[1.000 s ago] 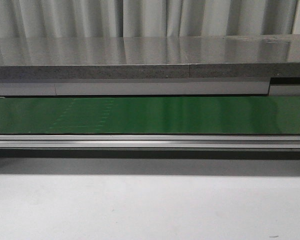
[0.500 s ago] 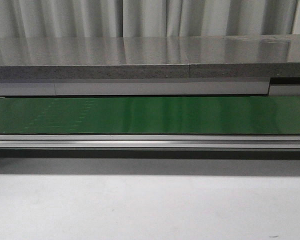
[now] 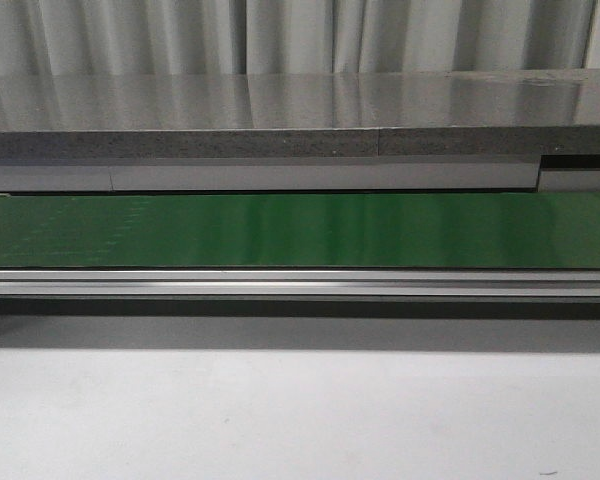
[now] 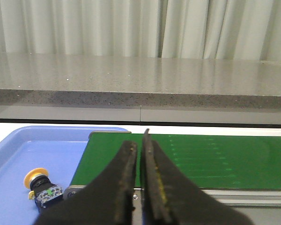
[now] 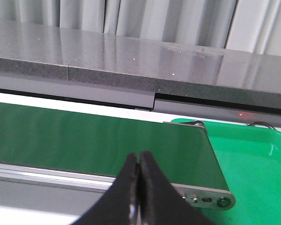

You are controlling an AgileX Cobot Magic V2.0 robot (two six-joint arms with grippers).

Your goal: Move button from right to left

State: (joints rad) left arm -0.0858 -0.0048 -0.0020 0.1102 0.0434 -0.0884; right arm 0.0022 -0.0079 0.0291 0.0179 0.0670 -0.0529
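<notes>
A green conveyor belt [image 3: 300, 230] runs across the front view between a grey stone-topped counter [image 3: 280, 105] behind it and an aluminium side rail [image 3: 300, 284] in front, with a white table surface [image 3: 300, 420] nearest the camera; neither arm shows in that view. In the left wrist view the button [image 4: 41, 186] lies in a blue tray [image 4: 18, 150] just beside the end of the belt, its yellow-orange cap tipped to one side and its black body showing a small green mark. The left gripper [image 4: 139, 140] hangs above the belt's end, its black fingers nearly together with only a thin slit between them, holding nothing. The right gripper [image 5: 139, 157] has its fingertips pressed together, empty, over the belt's other end, beside a green tray [image 5: 253, 159].
</notes>
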